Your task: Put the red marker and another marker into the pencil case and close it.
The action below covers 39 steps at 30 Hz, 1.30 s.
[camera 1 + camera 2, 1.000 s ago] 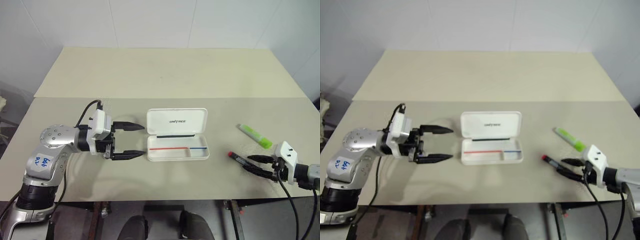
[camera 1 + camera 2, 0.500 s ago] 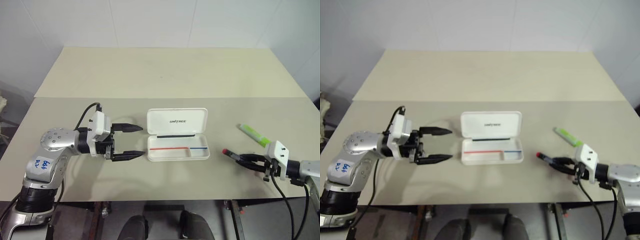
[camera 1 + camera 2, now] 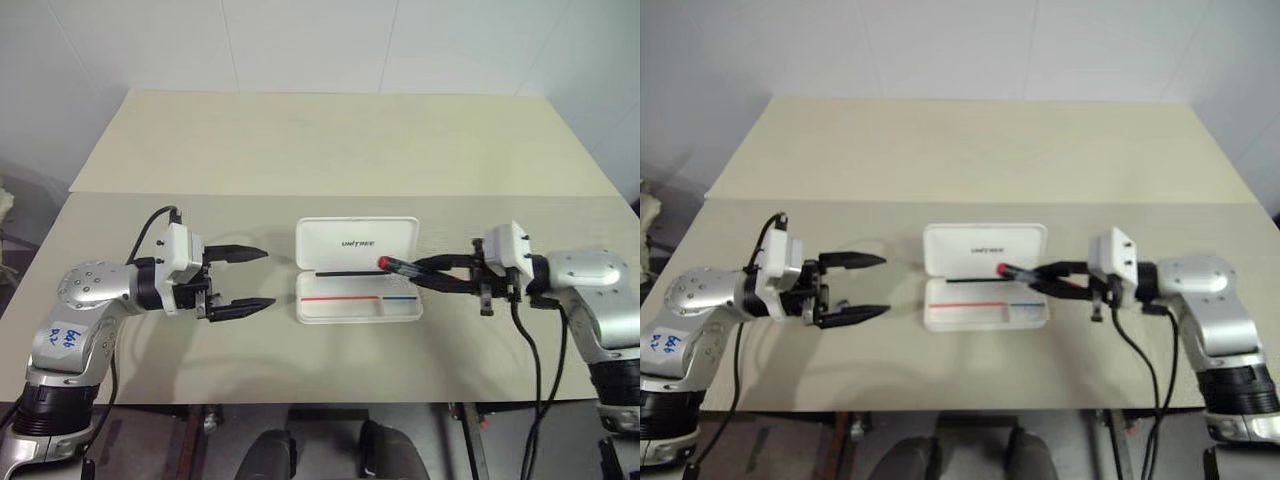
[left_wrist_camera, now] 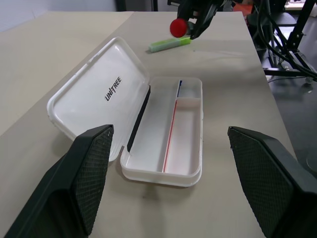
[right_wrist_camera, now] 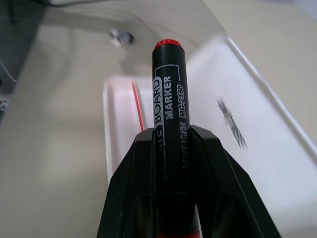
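Left gripper [image 3: 243,278] hovers over table [image 3: 300,160] just left of case [image 3: 356,270], fingers spread wide, nothing held. Case open, lid flat toward far side, tray nearer. Right gripper [image 3: 432,275] clamped on red marker [image 3: 398,266], pointing leftward, marker's red tip above case's right part. Green marker [image 4: 169,44] lies on table beyond case, apart from it.

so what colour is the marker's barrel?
Black with white lettering and a red end cap; the marker shows best in the right wrist view.
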### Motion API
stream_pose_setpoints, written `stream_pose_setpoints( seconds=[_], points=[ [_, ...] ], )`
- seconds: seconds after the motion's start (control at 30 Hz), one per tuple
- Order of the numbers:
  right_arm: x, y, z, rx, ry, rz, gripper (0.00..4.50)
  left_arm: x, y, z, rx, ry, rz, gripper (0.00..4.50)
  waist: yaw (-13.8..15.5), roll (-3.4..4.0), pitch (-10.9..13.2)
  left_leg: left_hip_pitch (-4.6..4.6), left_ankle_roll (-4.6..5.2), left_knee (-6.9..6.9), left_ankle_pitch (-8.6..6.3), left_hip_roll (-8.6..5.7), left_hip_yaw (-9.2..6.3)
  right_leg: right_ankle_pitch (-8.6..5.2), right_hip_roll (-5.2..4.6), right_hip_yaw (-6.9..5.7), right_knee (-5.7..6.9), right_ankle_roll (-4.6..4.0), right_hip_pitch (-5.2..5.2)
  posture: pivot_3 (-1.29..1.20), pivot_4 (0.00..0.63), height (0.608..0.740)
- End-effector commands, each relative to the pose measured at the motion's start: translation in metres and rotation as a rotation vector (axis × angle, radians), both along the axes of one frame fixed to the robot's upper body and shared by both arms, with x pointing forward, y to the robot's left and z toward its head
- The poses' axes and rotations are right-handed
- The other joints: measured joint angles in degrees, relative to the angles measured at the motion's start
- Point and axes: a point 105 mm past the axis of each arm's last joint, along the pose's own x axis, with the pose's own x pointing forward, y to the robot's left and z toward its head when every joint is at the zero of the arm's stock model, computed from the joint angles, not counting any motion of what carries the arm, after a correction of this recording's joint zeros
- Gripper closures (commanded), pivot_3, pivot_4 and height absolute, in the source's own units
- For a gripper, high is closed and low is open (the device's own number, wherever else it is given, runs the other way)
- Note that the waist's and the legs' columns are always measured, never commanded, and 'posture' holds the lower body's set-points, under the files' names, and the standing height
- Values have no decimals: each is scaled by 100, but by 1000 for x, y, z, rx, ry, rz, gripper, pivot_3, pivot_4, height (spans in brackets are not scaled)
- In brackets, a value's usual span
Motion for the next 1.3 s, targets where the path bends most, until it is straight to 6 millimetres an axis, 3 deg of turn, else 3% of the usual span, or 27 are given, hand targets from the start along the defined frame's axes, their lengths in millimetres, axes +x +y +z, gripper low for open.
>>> stream_pose_setpoints(
  seconds=[0.03, 0.3, 0.57, 0.6, 0.9, 1.07, 1.17, 1.3],
  points=[
    [3, 28, -3, -11, -2, 86, 3911, -6, 3, 9, 8, -61, 18, 555, -9, -1, 0, 1, 0, 0, 0, 0, 0, 0, 0, 0, 0, 0, 0, 0, 150, 740],
    [23, 62, -32, -54, -5, 142, 3911, -11, 1, 8, 1, -66, 40, 555, -2, -1, 0, -9, 0, 3, 0, -7, -13, 0, -1, -1, 3, -1, -5, 0, 150, 740],
    [41, 66, -45, -124, -49, 112, 3911, -13, -2, 8, -10, -63, 55, 555, -84, 0, 1, -9, -1, -3, 0, -6, -14, 0, 0, -4, 6, -1, -12, 0, 150, 740],
    [41, 66, -46, -127, -56, 112, 3196, -13, -2, 7, -10, -62, 56, 555, -98, 0, 1, -9, -1, -3, 0, -6, -14, 0, 0, -3, 6, -1, -12, 0, 150, 740],
    [35, 69, -33, -67, -87, 140, 42, -11, -4, 8, -17, -59, 48, 555, -147, 1, 1, -7, -2, -2, 0, -4, -13, 0, 2, -3, 6, -1, -11, 0, 150, 740],
    [6, 63, -14, 60, 36, 199, 42, -10, -7, 8, -21, -55, 32, 555, -115, 2, 2, -9, -3, -1, -1, -3, -23, 0, 1, -5, 9, -1, -11, 0, 150, 740],
    [-14, 44, -5, 100, 166, 180, 42, -9, -10, 7, -27, -53, 23, 555, -66, 5, 4, -14, -9, -1, -7, -6, -35, 1, -1, -9, 10, -1, -10, 0, 150, 740],
    [-18, 17, 3, 122, 231, 55, 42, -8, -13, 7, -36, -51, 10, 555, -18, 5, 4, -13, -2, 2, -18, -8, -30, 1, -2, -10, 9, -1, -10, 0, 150, 740]
  ],
)
